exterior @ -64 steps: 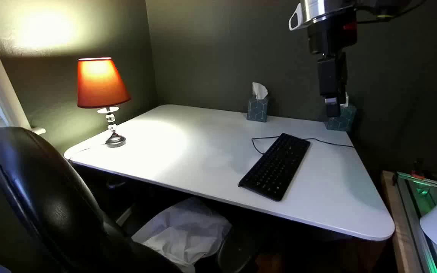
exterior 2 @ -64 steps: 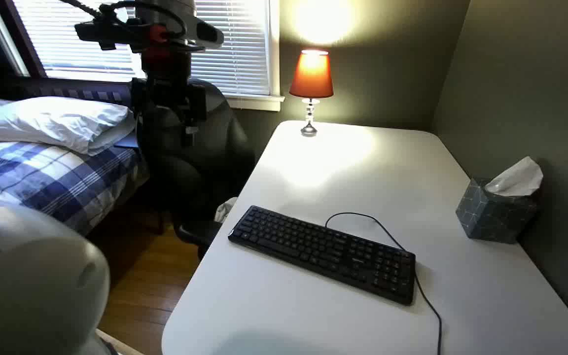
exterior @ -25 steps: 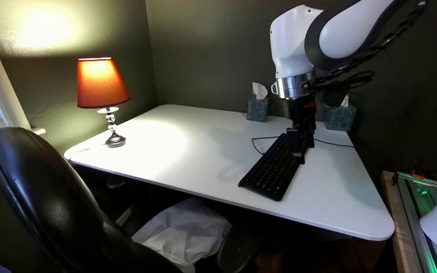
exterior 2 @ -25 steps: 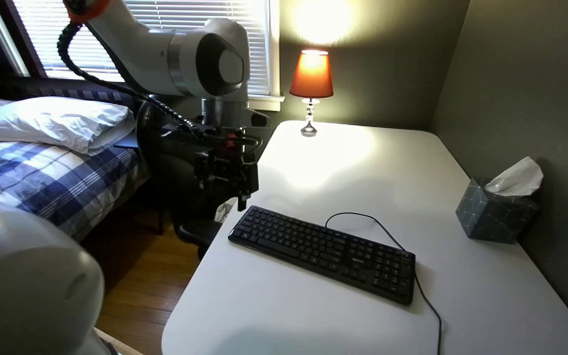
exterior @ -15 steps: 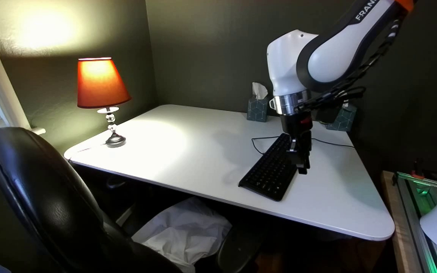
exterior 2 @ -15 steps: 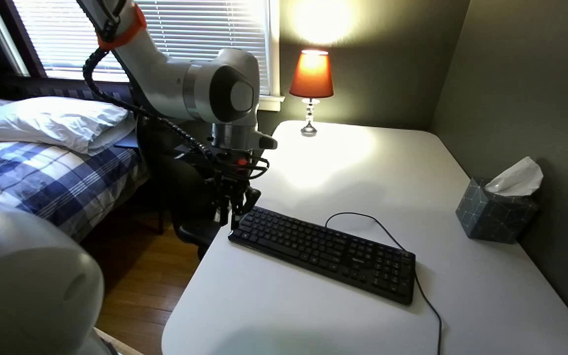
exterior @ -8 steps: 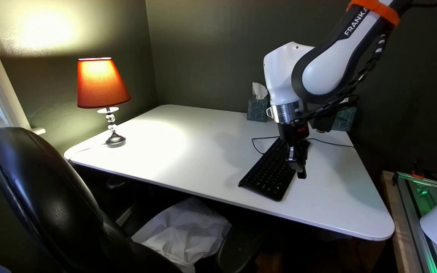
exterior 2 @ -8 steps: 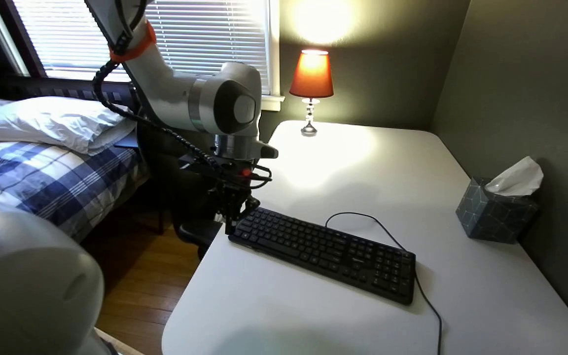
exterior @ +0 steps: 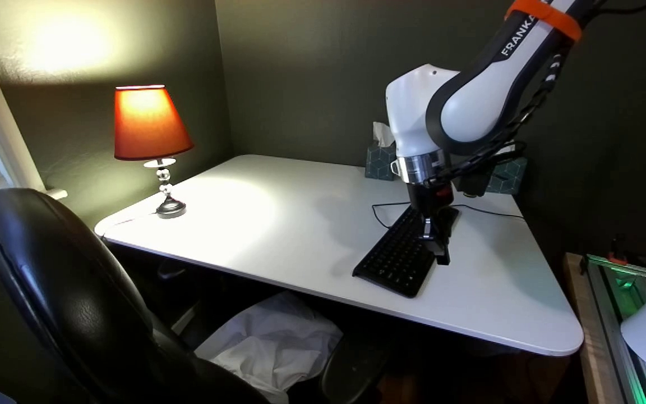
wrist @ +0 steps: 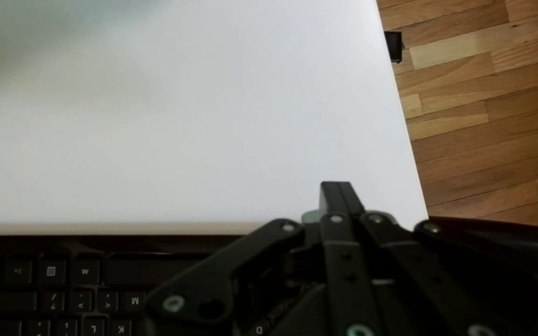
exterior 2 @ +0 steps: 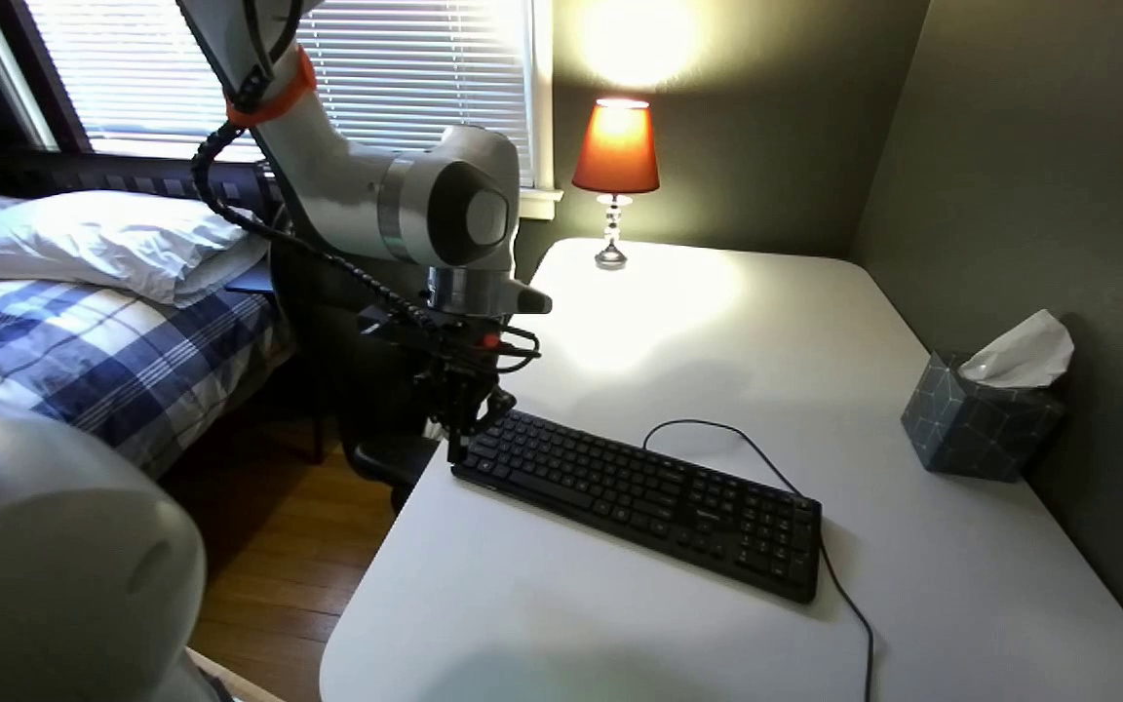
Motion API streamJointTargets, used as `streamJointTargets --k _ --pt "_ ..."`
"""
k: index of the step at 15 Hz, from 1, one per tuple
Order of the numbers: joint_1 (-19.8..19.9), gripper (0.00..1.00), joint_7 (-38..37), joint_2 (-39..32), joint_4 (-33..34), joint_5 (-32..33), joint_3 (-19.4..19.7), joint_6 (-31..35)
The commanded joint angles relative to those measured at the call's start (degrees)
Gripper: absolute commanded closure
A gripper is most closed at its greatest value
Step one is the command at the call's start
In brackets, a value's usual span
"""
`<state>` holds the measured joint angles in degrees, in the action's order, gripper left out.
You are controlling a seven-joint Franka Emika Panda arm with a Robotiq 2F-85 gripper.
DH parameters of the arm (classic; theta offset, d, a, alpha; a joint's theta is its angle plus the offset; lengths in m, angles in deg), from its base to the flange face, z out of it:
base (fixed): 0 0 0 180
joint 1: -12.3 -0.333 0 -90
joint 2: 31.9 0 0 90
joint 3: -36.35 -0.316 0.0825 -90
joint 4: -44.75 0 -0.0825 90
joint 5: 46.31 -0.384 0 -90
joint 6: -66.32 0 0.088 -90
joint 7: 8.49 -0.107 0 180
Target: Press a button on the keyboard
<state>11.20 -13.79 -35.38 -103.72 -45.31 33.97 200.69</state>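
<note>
You've lowered the jaws and closed them, empty; from them, the keyboard (exterior 2: pixel 641 501) runs toward four o'clock in an exterior view. Contact is unclear, but pressing looks next.

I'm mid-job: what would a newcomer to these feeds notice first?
Likely the lamp, glowing orange at the far end of the desk in an exterior view. Next comes the white arm, bent down from that view's upper left, its shut jaws close to the left end of the black keyboard; contact is unclear.
</note>
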Motion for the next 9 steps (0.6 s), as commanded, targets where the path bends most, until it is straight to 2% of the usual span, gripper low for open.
streamJointTargets --k 1,9 --pt "-0.37 1.0 0.28 -2.53 1.85 -0.32 0.21 0.59" --pt "-0.51 1.0 -0.22 -7.25 5.36 -0.42 0.27 0.4"
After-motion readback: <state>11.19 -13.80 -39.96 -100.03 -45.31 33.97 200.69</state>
